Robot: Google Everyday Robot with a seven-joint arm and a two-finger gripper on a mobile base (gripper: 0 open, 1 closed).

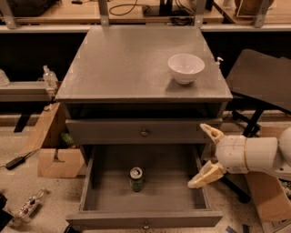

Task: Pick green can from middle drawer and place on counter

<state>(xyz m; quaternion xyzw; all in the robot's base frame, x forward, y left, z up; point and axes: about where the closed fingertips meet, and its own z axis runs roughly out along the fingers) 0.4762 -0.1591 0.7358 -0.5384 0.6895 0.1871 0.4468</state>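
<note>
Nearest is the one open middle drawer (109,193), pulled out, with a small knob on its front edge. One green can (136,178) stands on the drawer floor, a little left of centre and clear of every wall. It is upright, its long axis vertical and its silver lid with the pull tab facing up. At the drawer's right wall is the one gripper (196,156). Its two pale fingers (205,175) are spread wide, hold nothing and are well apart from the can. Above the drawer is one shut drawer front (104,131) with a brass knob. Beyond it is the counter (127,63), with one white bowl (186,68) on its right side. One wooden bench (59,11) runs behind.
</note>
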